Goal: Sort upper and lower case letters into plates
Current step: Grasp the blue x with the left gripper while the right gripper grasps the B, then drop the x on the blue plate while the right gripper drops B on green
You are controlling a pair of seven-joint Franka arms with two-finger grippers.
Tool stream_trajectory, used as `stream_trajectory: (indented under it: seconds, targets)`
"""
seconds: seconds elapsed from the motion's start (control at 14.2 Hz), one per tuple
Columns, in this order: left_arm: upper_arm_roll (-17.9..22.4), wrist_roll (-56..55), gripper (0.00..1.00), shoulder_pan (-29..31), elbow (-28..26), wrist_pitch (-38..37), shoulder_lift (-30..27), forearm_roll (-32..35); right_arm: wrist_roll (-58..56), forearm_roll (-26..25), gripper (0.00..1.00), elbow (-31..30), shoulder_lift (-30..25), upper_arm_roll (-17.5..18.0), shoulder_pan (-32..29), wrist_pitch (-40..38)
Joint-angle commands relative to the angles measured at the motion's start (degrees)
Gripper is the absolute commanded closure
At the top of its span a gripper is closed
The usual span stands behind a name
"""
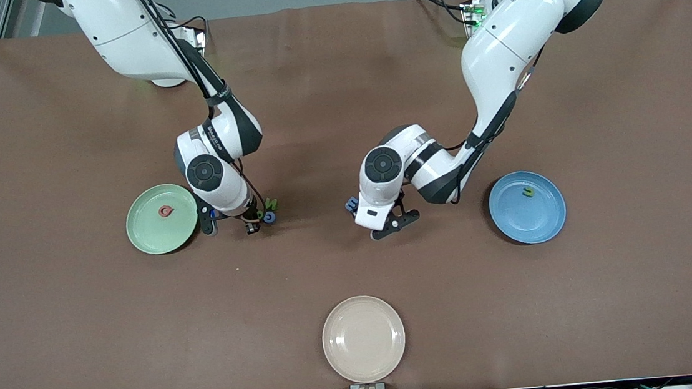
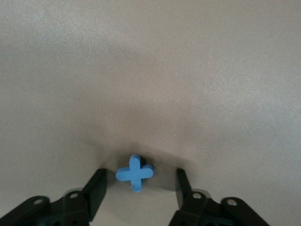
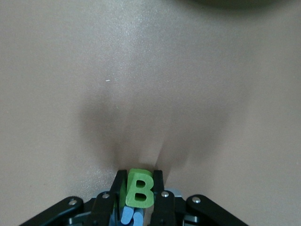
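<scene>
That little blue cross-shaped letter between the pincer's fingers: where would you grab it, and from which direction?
Probably from straight above, pinching across the middle of the blue cross-shaped letter. It lies flat on the brown table with bare table on every side, so only its thin edges offer a hold. The left pincer already straddles it, a finger at each side, not yet touching it.

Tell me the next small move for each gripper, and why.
Probably lift the right gripper straight up: it is shut on the green B, with a blue letter lying close beside it. The left gripper should likely finish closing first: the blue cross-shaped letter sits between its fingers with gaps on both sides.
</scene>
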Motion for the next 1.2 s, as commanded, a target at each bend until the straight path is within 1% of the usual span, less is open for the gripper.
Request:
stream_trajectory:
  seconds: [0.0,0.07,0.21,0.42,0.63,0.77,0.91,0.98,1.13]
  targets:
    - [0.6,0.1,0.41,0.0,0.6,-0.2,0.4,0.9,-5.6,-0.4,1.0,0.3,0.1,-0.1,-1.4,-0.3]
    - [0.6,0.1,0.41,0.0,0.6,-0.2,0.4,1.0,-9.4,-0.4,1.0,0.3,-1.3,-0.2,-3.0,-1.6]
    - [0.6,0.1,0.48,0.1,0.4,-0.2,0.4,1.1,-20.6,-0.4,1.0,0.3,-4.2,-0.2,-7.0,-6.0]
    - [0.6,0.0,0.56,0.1,0.4,-0.2,0.3,1.0,-35.6,-0.4,1.0,0.0,-8.1,-0.2,-13.0,-11.1]
    - [0.6,-0.1,0.67,0.1,0.3,-0.2,0.4,1.0,-51.8,-0.5,1.0,-1.8,-11.4,-0.3,-19.8,-13.6]
    - [0.6,-0.1,0.77,0.1,0.3,-0.3,0.3,1.0,-61.6,-0.5,1.0,-3.8,-12.8,-0.3,-24.5,-13.5]
    - [0.6,0.0,0.84,0.2,0.3,-0.6,0.1,1.1,-66.7,-0.5,1.0,-6.1,-13.1,-0.3,-27.3,-12.3]
    - [0.6,0.1,0.87,0.3,0.3,-0.9,-0.1,1.1,-68.8,-0.5,1.0,-7.4,-13.1,-0.3,-28.2,-11.0]
    - [0.6,1.8,0.87,0.9,0.3,-4.2,-1.8,0.9,-71.4,-0.5,0.99,-10.3,-12.9,-0.3,-29.4,-6.7]
